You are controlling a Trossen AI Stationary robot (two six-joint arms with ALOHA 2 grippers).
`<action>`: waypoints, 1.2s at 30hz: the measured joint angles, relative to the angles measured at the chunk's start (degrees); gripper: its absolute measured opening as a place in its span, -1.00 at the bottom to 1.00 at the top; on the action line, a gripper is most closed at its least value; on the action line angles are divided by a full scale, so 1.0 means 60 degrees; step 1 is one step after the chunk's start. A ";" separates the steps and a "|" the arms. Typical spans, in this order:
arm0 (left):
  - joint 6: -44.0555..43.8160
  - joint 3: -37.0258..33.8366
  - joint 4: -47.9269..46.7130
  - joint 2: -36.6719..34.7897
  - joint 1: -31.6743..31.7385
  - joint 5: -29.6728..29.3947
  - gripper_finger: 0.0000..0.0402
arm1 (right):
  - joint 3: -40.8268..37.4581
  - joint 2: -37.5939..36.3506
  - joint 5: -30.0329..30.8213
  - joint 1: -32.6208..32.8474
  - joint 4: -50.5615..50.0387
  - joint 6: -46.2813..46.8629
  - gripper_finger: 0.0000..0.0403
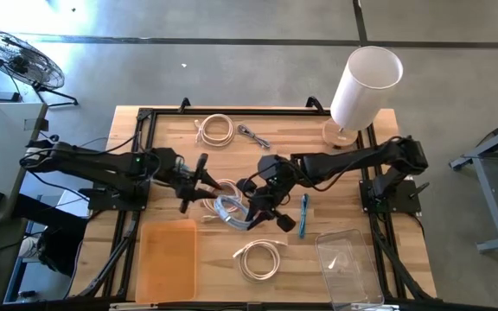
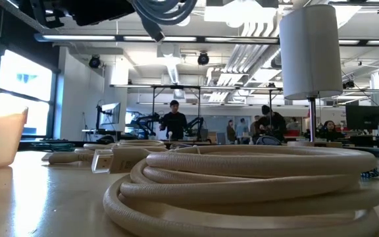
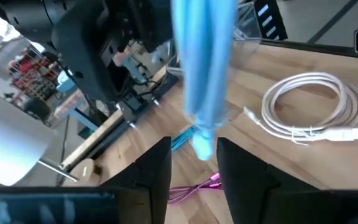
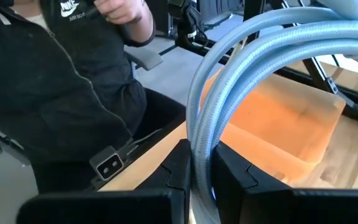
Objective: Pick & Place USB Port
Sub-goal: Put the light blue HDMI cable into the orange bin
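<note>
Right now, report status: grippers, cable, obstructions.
Left gripper part open, right shut on the light blue cable, mid-table. Orange bin near, not blocking. White cable coiled in front.

**Your wooden table and what rests on it**

You have a wooden table (image 1: 309, 259) carrying an orange tray (image 1: 169, 259), a clear bin (image 1: 346, 263), two coiled white cables (image 1: 259, 257) (image 1: 215, 129), a blue cable (image 1: 303, 213) and a white lamp (image 1: 361, 86).

- Light blue cable (image 4: 241, 50) in coils
- Translucent orange bin (image 1: 170, 259)
- Cream-white coiled cable (image 1: 260, 258)
- Pale wood-grain table (image 1: 301, 268)
- White cylinder lamp shade (image 1: 366, 85)
- Pink-magenta cable (image 3: 194, 188)
- Clear bin (image 1: 346, 268)
</note>
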 joint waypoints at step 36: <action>-0.0899 0.0575 0.0938 0.1072 -0.0004 0.3104 -0.58 | 0.0011 0.0062 0.0520 0.0008 0.0018 0.0067 -0.85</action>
